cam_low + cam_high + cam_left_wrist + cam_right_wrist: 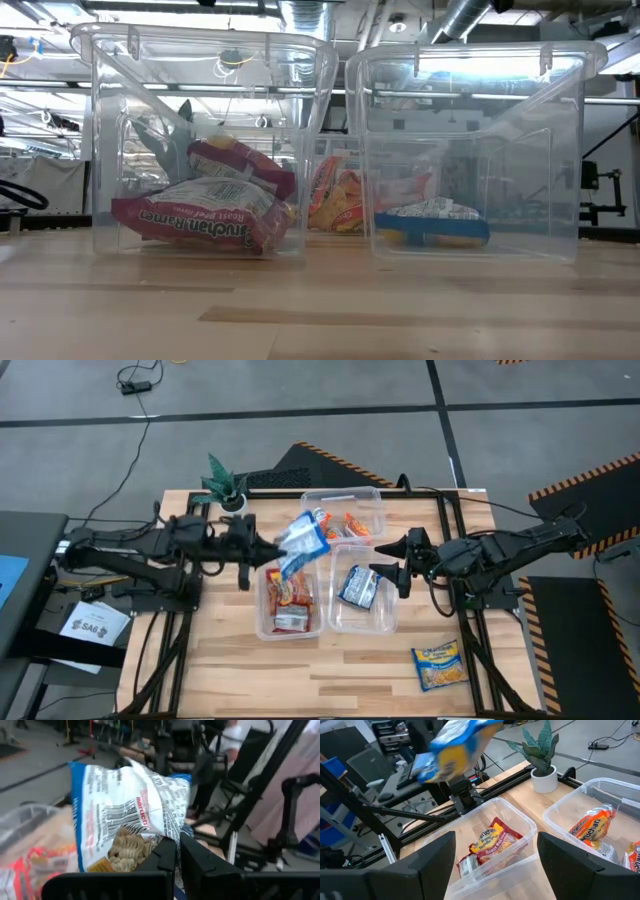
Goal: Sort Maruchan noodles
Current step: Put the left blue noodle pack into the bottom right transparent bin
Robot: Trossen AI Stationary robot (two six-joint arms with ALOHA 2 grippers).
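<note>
- We see the wooden table (230,670) carrying three clear bins: a rear bin (375,500), a front-left bin (262,605) and a front-right bin (385,610).
- Our left arm reaches in from the left, and its left end effector (275,550) is clamped tight on a blue-and-white noodle packet (303,540), held in the air above the gap between the rear bin and the front-left bin. In the left wrist view the two fingers (165,857) sit almost together, pinching the packet's lower edge.
- Our right arm comes in from the right; the right end effector (385,560) hovers over the front-right bin with its fingers spread wide and nothing between them.
- The front-left bin holds red packets (288,595).
- The rear bin holds orange packets (348,525).
- The front-right bin holds one blue-and-white packet (358,588).
- A yellow-and-blue packet (440,665) lies on the table near the front right corner, well apart from the bins.
- A small potted plant (228,485) stands at the table's rear left.
</note>
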